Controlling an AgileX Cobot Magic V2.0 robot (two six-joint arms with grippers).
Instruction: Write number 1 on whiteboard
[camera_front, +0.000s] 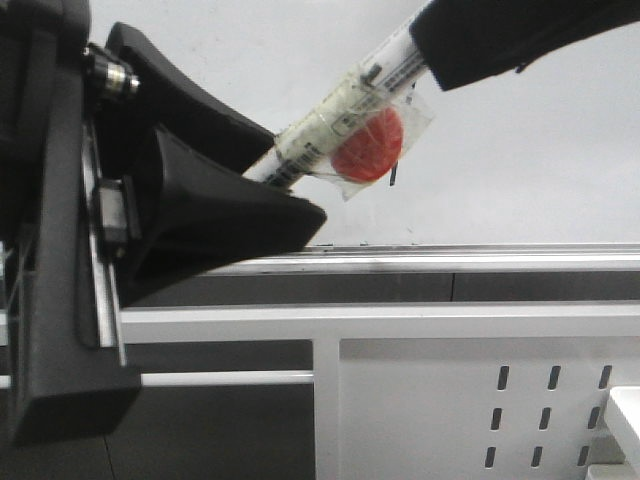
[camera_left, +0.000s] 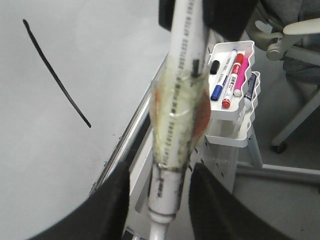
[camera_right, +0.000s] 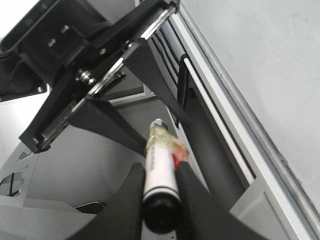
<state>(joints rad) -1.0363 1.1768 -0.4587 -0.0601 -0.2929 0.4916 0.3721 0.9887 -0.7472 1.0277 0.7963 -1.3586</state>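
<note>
The number 1 (camera_left: 55, 72) is a thin slanted black stroke on the whiteboard (camera_left: 45, 160); only its lower end shows in the front view. The whiteboard (camera_front: 520, 150) has a metal rail (camera_front: 450, 258) along its bottom edge. The white marker pen (camera_front: 330, 130) with taped red blob hangs in the air, off the board. My right gripper (camera_front: 440, 45) is shut on its black end (camera_right: 159, 215). My left gripper (camera_left: 159, 172) is open, and its fingers (camera_left: 117, 200) flank the pen's other end with a gap on each side.
A white panel with slotted holes (camera_front: 450, 400) stands below the rail. A white tray of coloured markers (camera_left: 232, 75) hangs beside the board. An office chair (camera_left: 295, 45) stands beyond it.
</note>
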